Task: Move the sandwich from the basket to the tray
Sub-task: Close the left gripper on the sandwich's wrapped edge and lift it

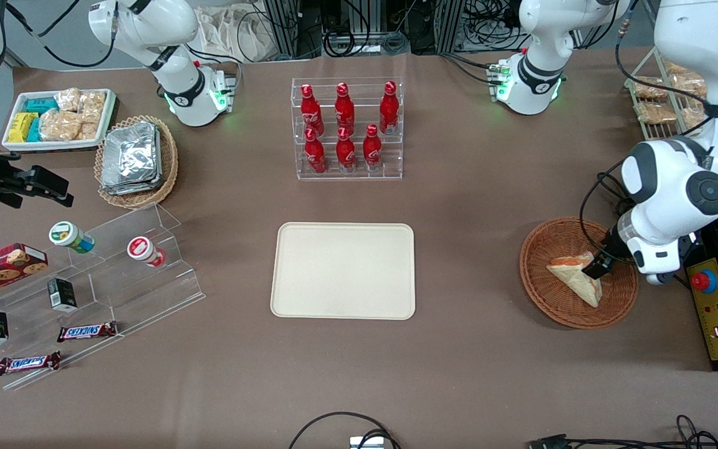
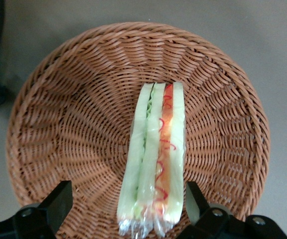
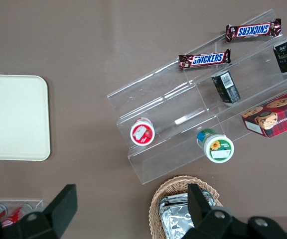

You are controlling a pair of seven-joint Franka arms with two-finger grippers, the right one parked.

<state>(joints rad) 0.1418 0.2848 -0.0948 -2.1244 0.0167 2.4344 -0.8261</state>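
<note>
Brown tabletop, left arm's gripper (image 2: pixel 126 209) low over the wicker basket (image 1: pixel 558 240).
Fingers (image 2: pixel 59 199) spread wide, one on each side of the wrapped sandwich's (image 2: pixel 153 159) near end, not clamped. Sandwich lies in the basket, filling edge up: cucumber green and orange-red. Cream tray (image 1: pixel 343 271) sits well apart at table centre, bare; cola bottle rack (image 1: pixel 346 128) farther from the front camera.

Front view overhead, wide; left wrist close, sharing basket (image 1: pixel 577 272) (image 2: pixel 133 129).

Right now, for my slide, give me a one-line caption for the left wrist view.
Open gripper straddling the end of the wrapped sandwich lying in the wicker basket.
</note>
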